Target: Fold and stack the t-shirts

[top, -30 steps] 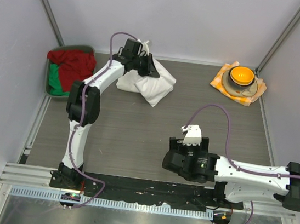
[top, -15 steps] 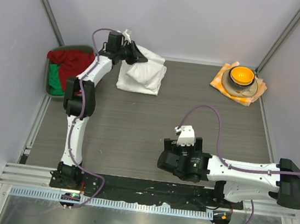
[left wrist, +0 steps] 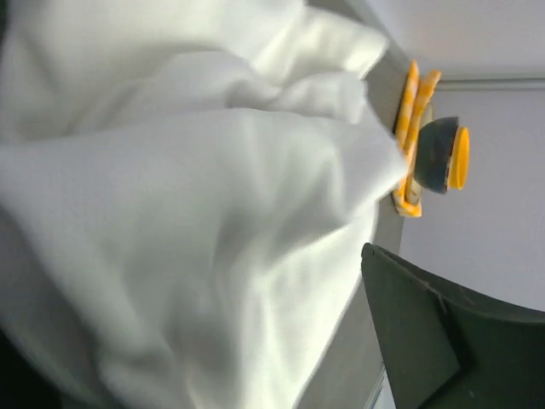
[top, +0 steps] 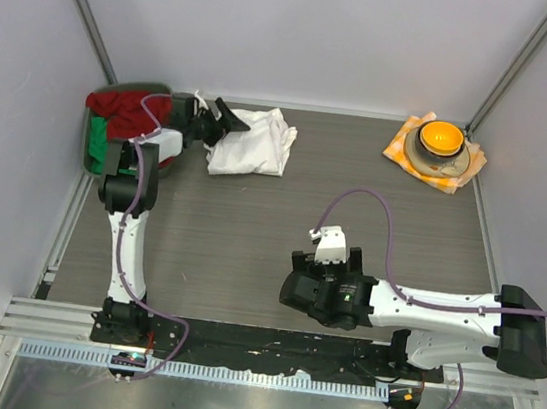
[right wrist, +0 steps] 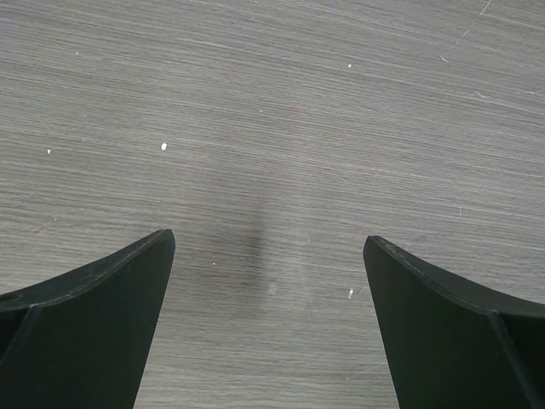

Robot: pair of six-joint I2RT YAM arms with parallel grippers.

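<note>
Left claw [top: 231, 119] between t-shirts [top: 256, 145] and red cloth [top: 124, 110]

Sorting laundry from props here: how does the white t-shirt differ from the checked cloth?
The white t-shirt is plain and bunched; the checked cloth is orange-and-white, spread under a bowl. The t-shirt is larger, at the left gripper; the cloth sits in the far right corner. Both rest on the table.

We see a dark grey wood-grain tabletop [top: 251, 222] filling the frame's centre, plain pale lilac-grey walls [top: 327, 30] above and beside.
</note>
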